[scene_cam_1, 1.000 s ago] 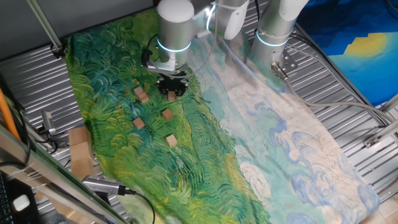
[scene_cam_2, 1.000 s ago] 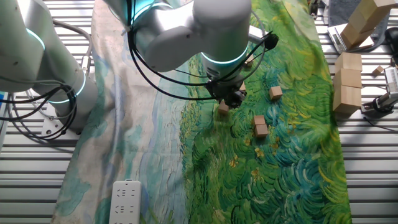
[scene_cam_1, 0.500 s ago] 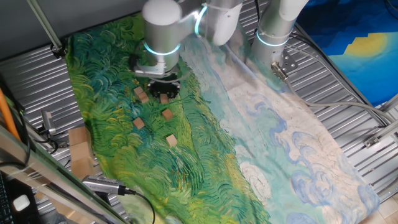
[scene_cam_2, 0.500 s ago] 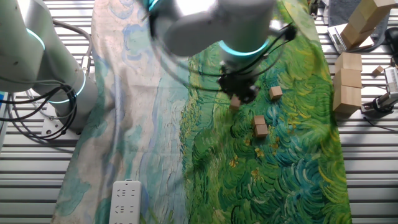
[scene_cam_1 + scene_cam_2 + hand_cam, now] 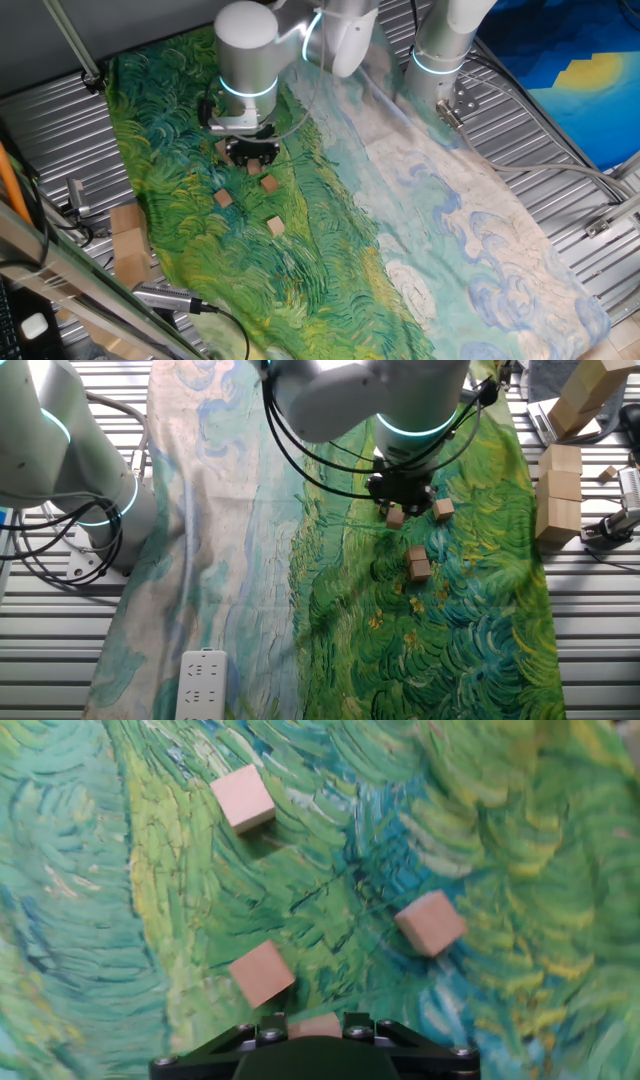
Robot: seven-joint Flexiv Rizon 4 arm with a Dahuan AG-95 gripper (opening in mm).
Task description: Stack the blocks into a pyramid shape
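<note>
My gripper [image 5: 396, 508] pinches a wooden block [image 5: 315, 1025] above the painted cloth [image 5: 460, 610] (held clear of it); three more blocks [image 5: 262, 972] lie scattered just below.

The two-finger black gripper [image 5: 251, 153] now stands farther toward the green end of the painted cloth than one second ago, having travelled with the small light-brown wooden cube [image 5: 395, 516] clamped between its fingers. That cube, seen at the jaws in the hand view [image 5: 315, 1025], now hangs near the other loose wooden cubes, just beside one of them [image 5: 443, 509].
</note>
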